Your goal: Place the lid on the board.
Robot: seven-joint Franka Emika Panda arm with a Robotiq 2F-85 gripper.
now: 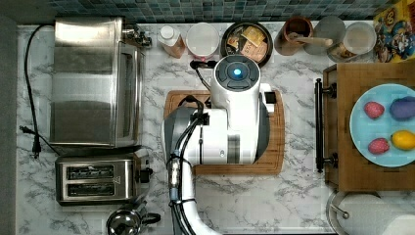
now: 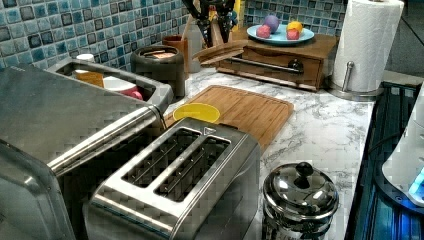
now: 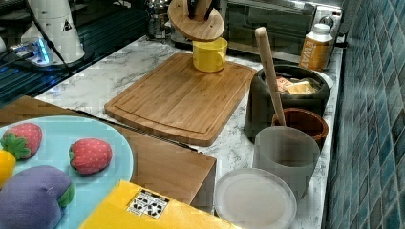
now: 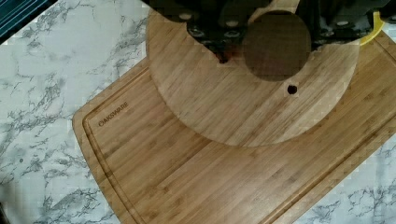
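A round wooden lid [image 3: 196, 23] hangs tilted in the air, held by its knob [image 4: 276, 46]. My gripper [image 3: 199, 9] is shut on that knob from above. The lid hovers high over the light-brown grooved board [image 3: 181, 98], away from a yellow mug [image 3: 209, 54] that stands on the board. In the wrist view the lid [image 4: 252, 102] covers part of the board [image 4: 187, 177], and the mug's rim [image 4: 376, 29] peeks out beside it. The left view has the lid [image 2: 220, 51] well above the board [image 2: 250, 107]. From the top, my arm hides most of the board [image 1: 276, 147].
A wooden box with a black handle [image 1: 362, 166] carries a blue plate of toy fruit [image 1: 386, 125]. A toaster [image 1: 98, 178] and toaster oven [image 1: 93, 81] stand on the top view's left. A dark canister [image 3: 286, 100], cups and a wooden spoon [image 3: 270, 71] line the tiled wall.
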